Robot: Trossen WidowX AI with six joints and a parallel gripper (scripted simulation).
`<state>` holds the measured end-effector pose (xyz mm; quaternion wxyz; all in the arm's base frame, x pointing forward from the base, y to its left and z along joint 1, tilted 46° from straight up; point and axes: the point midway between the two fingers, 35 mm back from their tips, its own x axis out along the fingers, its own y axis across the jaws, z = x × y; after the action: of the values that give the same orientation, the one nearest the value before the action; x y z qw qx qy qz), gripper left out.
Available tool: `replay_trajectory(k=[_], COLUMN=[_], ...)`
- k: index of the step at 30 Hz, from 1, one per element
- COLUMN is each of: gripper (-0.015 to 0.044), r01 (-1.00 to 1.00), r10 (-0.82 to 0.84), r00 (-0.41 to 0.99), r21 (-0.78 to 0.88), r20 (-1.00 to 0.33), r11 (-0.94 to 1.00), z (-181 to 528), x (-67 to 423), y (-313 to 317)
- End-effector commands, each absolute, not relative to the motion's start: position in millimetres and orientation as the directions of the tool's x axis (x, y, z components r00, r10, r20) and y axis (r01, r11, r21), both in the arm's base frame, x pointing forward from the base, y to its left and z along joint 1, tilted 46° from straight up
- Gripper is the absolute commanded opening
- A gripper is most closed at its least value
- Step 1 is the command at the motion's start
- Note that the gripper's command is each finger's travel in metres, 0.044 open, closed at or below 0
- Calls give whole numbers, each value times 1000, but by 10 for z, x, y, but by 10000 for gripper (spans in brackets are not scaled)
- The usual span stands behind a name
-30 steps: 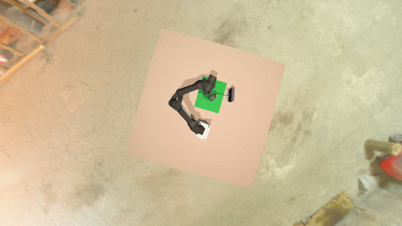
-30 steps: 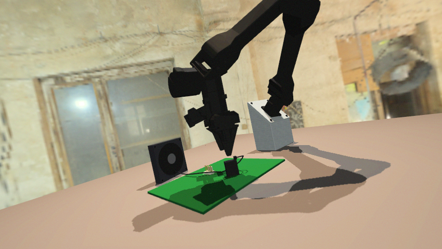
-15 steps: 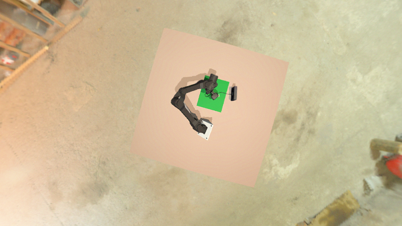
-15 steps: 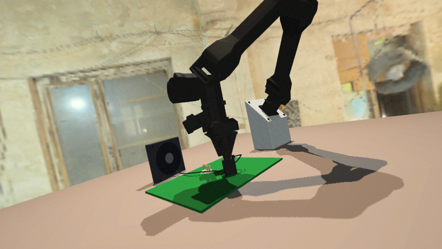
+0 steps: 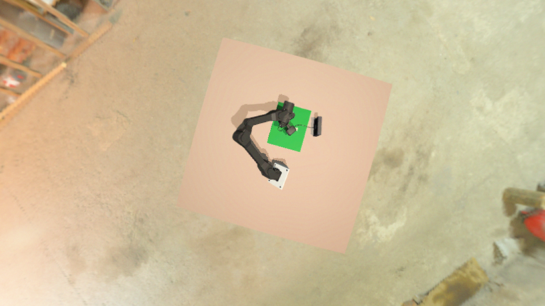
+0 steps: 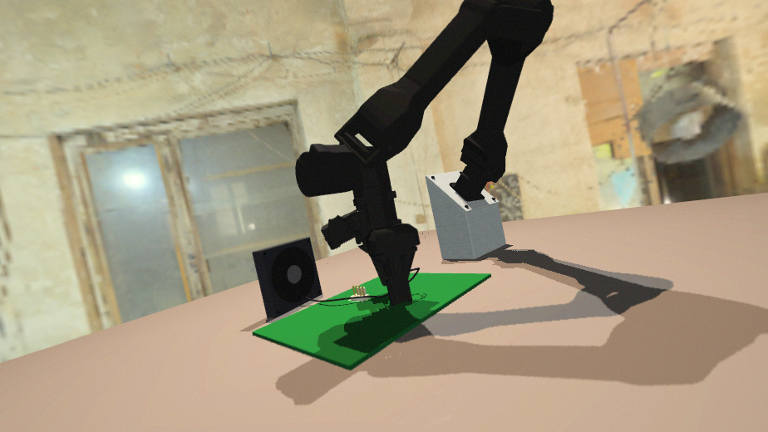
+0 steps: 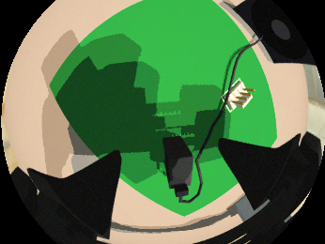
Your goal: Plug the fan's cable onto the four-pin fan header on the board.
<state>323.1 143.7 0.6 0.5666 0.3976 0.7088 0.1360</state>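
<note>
The green board (image 5: 293, 144) (image 6: 301, 332) (image 7: 181, 41) lies flat on the pink table top (image 5: 312, 201) (image 6: 591, 375). The black plug (image 7: 177, 166) lies on the board, its thin cable (image 7: 212, 127) running back to the black fan (image 5: 316, 125) (image 6: 287, 277) (image 7: 278, 31), which stands upright beside the board. The white four-pin header (image 6: 358, 299) (image 7: 238, 94) stands bare on the board, apart from the plug. My gripper (image 5: 291, 130) (image 6: 400, 297) (image 7: 171, 149) is open and low over the board, one finger on each side of the plug without gripping it. In the exterior view the fingers hide the plug.
The arm's grey base block (image 5: 279, 175) (image 6: 467, 220) stands on the table behind the board. The arm's shadow falls over the board and the table. Shelves, timber and a red machine lie on the floor far off.
</note>
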Motion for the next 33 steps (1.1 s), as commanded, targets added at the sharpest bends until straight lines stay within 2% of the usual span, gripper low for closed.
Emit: replay_trajectory(k=[1,10,26,30,33], gripper=[440,440,20,0,0], r01=[420,420,414,414,418], r10=[721,721,717,717,718], r00=[-58,-58,-51,-51,-56], r21=[639,639,639,639,637], r20=[-690,-690,-695,-695,-693], r11=[645,645,648,648,648], z=[-63,-65,-47,-30,215], x=[3184,3184,3201,3205,3233], y=[1489,1491,1475,1455,1191])
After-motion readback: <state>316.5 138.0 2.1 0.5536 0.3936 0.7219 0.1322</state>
